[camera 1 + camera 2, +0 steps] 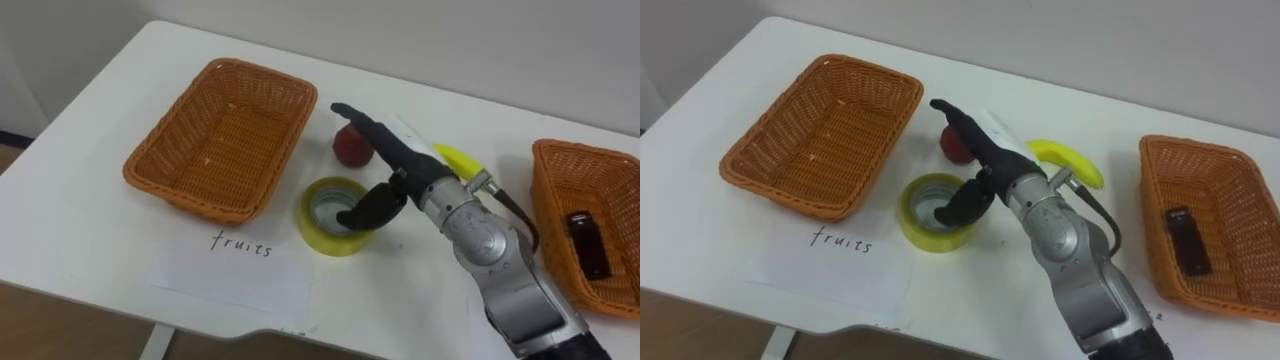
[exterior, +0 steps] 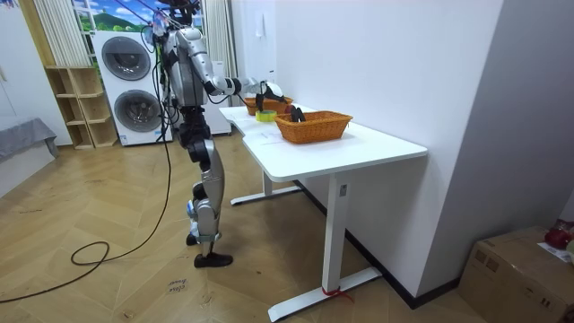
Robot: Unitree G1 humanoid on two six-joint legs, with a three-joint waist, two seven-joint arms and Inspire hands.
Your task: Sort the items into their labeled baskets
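white table (image 2: 377, 148) | 2 washers (image 2: 126, 58) (stacked) — beside shelf (image 2: 76, 108) | cardboard box (image 2: 516, 274)

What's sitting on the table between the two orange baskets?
In the left eye view: a yellow tape roll, a red apple, a banana and the robot's right hand.

A yellow tape roll (image 1: 322, 238) lies flat, hole upward, directly under the thumb of the right hand (image 1: 398, 160). A red apple (image 1: 349, 148) sits beneath that hand's outstretched fingers. A yellow banana (image 1: 462, 160) lies just right of the wrist. An empty wicker basket (image 1: 228, 138) stands left of the hand. A second basket (image 1: 556, 190), well to its right, holds a dark oblong object (image 1: 588, 243).
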